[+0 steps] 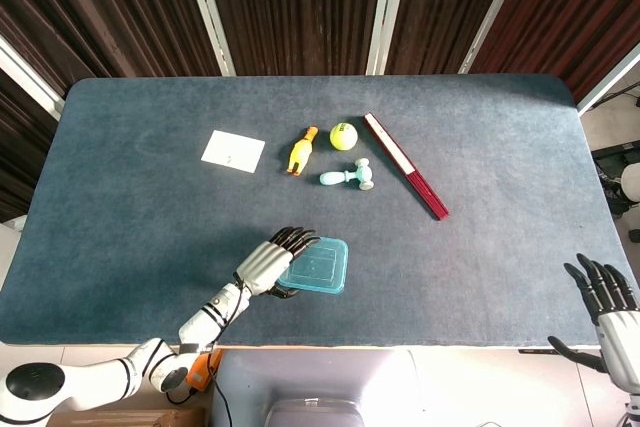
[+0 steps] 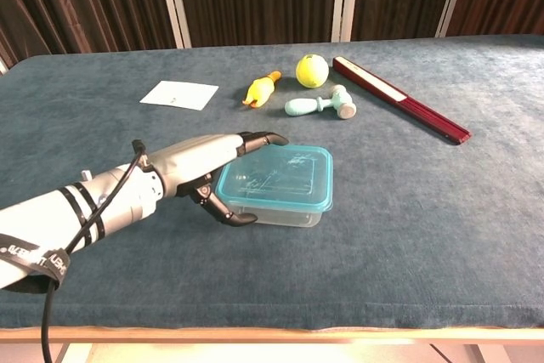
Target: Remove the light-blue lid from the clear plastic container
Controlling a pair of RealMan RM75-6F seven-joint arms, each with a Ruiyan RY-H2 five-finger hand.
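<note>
The left robot hand sits at the left edge of the container, fingers reaching over the far-left corner of the light-blue lid and thumb curled below against the clear wall. It looks like a wide grip forming around the container's left end, though I cannot tell if it has actually closed. The lid sits flat and sealed on the container, near the front of the counter, so removal has not begun: gripping and lifting remain. The right robot hand hangs spread, empty, off the counter's right edge.
</note>
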